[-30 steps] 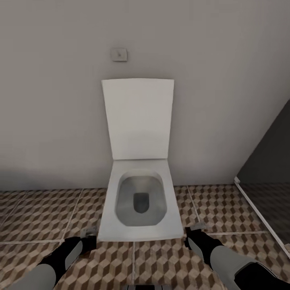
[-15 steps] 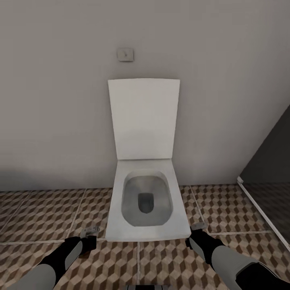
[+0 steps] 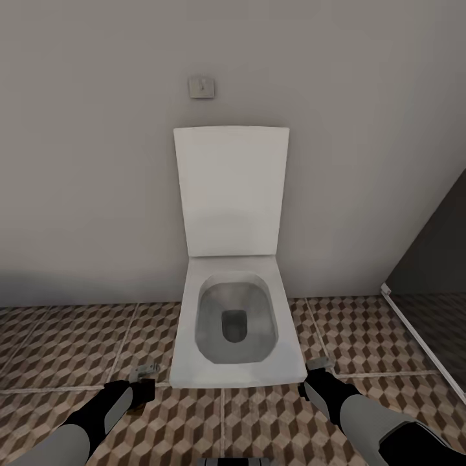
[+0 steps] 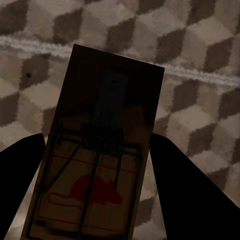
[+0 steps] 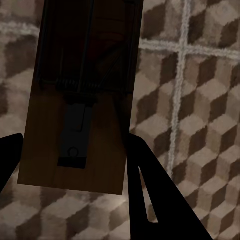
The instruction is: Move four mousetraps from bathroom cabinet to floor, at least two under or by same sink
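Nearest the head camera, both arms reached forward and low over the bathroom floor [image 3: 77, 336], whose tiles carried small brown, beige and white cubes with pale grout lines. The left gripper [image 3: 144, 374] hung just off the toilet's front left corner, and in its wrist view the two dark fingers [image 4: 20, 160] stood on either side of a mousetrap [image 4: 100, 165], clamped on its long edges; the wooden board showed a red mouse print, a coiled spring and dark wire, with the patterned tiles and a grout line behind it. The right gripper [image 3: 317, 366] hung off the toilet's front right corner, and its wrist view showed a second mousetrap [image 5: 85, 95] held between its fingers [image 5: 150, 200], the brown board lying lengthwise with its dark metal catch facing the camera, above a crossing of grout lines. Beyond the grippers stood the white toilet [image 3: 236, 323], its square bowl open and its lid [image 3: 231, 191] raised against the grey wall [image 3: 84, 162]. A small square flush plate [image 3: 202, 87] sat on the wall above the lid. To the far right, a dark shower floor [image 3: 440, 323] began behind a pale threshold strip.
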Motion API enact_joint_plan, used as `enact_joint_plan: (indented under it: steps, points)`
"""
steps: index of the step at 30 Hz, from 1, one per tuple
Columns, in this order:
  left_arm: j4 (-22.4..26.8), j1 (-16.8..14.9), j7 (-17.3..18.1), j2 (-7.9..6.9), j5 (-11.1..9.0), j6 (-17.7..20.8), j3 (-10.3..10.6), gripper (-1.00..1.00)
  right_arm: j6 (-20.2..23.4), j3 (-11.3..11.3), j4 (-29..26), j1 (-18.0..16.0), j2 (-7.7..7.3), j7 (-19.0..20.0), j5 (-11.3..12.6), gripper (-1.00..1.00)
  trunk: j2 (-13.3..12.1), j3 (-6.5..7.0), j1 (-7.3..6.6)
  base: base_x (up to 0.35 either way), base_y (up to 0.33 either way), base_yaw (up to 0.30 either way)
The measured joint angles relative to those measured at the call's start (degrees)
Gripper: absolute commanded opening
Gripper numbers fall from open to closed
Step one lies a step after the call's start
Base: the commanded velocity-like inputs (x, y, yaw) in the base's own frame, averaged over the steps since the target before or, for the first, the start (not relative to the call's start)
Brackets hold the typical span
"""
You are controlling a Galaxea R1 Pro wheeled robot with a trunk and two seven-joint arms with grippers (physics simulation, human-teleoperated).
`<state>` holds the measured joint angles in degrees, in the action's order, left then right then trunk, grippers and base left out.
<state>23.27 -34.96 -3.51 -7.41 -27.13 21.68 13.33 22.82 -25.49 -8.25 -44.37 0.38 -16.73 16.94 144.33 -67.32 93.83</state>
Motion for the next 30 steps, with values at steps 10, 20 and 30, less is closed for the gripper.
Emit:
enact_joint_plan:
  steps: [10,20,30]
  points:
    - [-0.03,-0.01,0.01,0.01,0.00,-0.03,0.02,-1.00,-0.02,-0.05,-1.31,-0.01,0.37,0.26,0.05,-1.00,0.00,0.00,0.00,0.000,-0.065,0.000]
    - [-0.02,-0.01,0.01,0.01,0.00,-0.02,0.01,-1.00,0.05,0.17,-1.32,-0.02,0.46,0.39,0.03,-1.00,0.00,0.01,0.00,0.000,-0.032,0.006]
    - [0.01,0.00,0.03,0.00,-0.01,0.00,0.00,-1.00,-0.12,0.03,-1.30,0.00,-0.54,0.39,0.11,-1.00,0.01,0.00,-0.01,0.000,-0.001,0.135]
